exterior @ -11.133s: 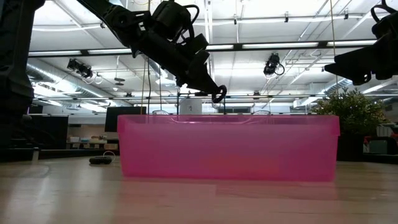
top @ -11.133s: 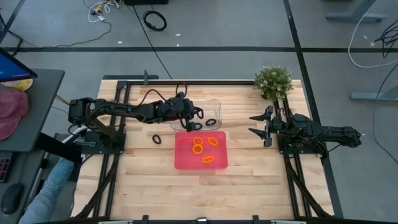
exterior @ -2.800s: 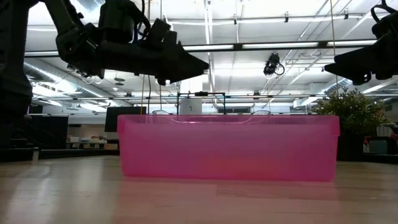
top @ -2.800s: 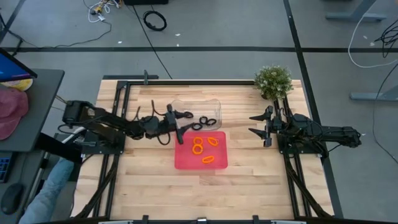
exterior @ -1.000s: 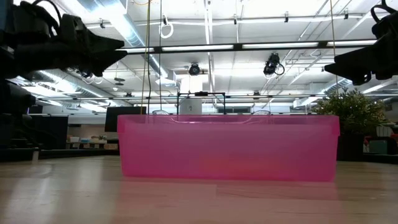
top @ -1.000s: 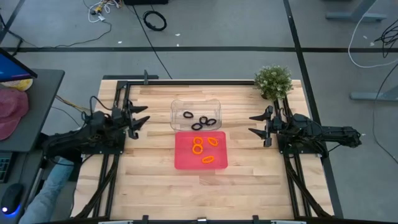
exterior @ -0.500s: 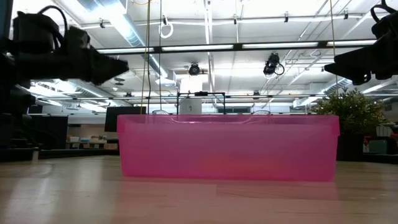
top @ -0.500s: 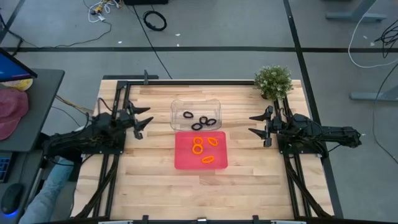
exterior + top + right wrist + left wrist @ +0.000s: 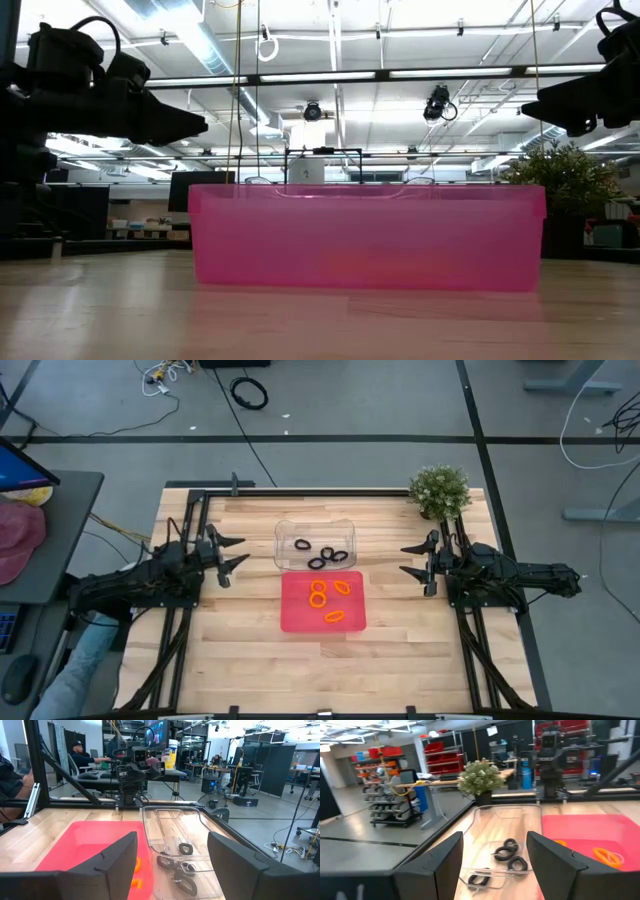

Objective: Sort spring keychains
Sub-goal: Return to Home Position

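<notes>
Low view: the pink bin (image 9: 365,235) wall hides its contents; the clear bin (image 9: 283,528) behind it is barely readable. Right wrist view: orange keychains (image 9: 138,865) mostly hidden behind a finger (image 9: 107,870) of the right claw (image 9: 172,836); black keychains (image 9: 176,862) overlap, so the count is unclear. Left wrist view: pink bin cut off by the edge, one orange keychain half behind the left claw (image 9: 494,835).
</notes>
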Motion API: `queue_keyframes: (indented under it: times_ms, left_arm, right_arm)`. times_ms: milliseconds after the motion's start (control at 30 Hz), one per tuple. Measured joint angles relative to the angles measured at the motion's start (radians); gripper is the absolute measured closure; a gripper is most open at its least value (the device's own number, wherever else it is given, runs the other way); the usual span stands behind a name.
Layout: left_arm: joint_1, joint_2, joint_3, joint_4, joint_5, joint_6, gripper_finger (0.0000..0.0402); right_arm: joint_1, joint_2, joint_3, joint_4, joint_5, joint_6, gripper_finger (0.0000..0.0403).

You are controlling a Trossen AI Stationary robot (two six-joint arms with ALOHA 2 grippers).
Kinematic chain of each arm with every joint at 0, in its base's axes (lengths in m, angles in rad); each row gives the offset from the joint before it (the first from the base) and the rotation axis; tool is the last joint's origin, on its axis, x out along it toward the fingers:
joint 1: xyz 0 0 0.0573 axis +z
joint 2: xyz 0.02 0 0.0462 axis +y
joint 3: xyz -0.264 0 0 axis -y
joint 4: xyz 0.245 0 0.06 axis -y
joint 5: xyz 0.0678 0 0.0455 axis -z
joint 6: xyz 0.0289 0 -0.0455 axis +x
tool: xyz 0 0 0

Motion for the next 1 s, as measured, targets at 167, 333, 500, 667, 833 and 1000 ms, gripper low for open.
queue_keyframes:
  times_ms: [167,333,500,667,833,1000]
  left_arm:
    - [0.0,0.0,0.0,-0.013,-0.001,-0.039,0.0179]
    - [0.0,0.0,-0.001,0.003,-0.022,-0.051,0.0179]
    - [0.0,0.0,-0.001,0.012,-0.028,-0.052,0.0179]
    - [0.0,0.0,-0.001,0.018,-0.028,-0.052,0.0179]
    - [-0.004,0.0,-0.001,0.018,-0.028,-0.053,0.0179]
    - [-0.107,-0.008,-0.001,0.027,-0.029,-0.053,0.0179]
  right_arm:
    - [0.0,0.0,0.0,0.0,0.0,0.0,0.0156]
    - [0.0,0.0,0.0,0.0,0.0,0.0,0.0156]
    - [0.0,0.0,0.0,0.0,0.0,0.0,0.0156]
    - [0.0,0.0,0.0,0.0,0.0,0.0,0.0156]
    - [0.0,0.0,0.0,0.0,0.0,0.0,0.0156]
    - [0.0,0.0,0.0,0.0,0.0,0.0,0.0156]
